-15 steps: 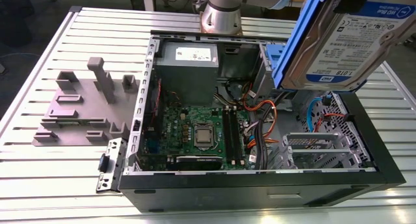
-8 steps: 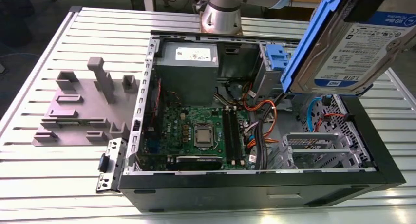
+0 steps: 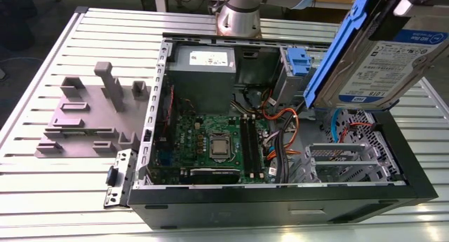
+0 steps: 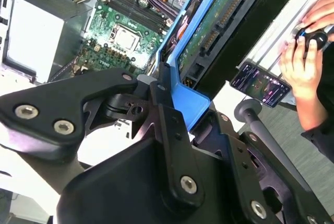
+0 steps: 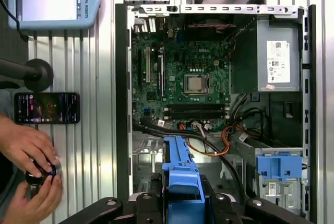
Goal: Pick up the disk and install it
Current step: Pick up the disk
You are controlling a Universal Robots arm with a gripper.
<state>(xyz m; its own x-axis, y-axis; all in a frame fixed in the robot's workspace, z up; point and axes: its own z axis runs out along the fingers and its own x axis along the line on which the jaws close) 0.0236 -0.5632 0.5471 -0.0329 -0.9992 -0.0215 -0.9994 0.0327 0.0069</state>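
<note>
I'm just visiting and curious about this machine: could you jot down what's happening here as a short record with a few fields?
Held item: flat silver disk with blue plastic rails, tilted, off the table
Gripper: black metal gripper, shut on the disk's blue rail
Beneath: open black computer case, green board exposed
Installed: not yet
Beside case: grey plastic slotted block
</note>
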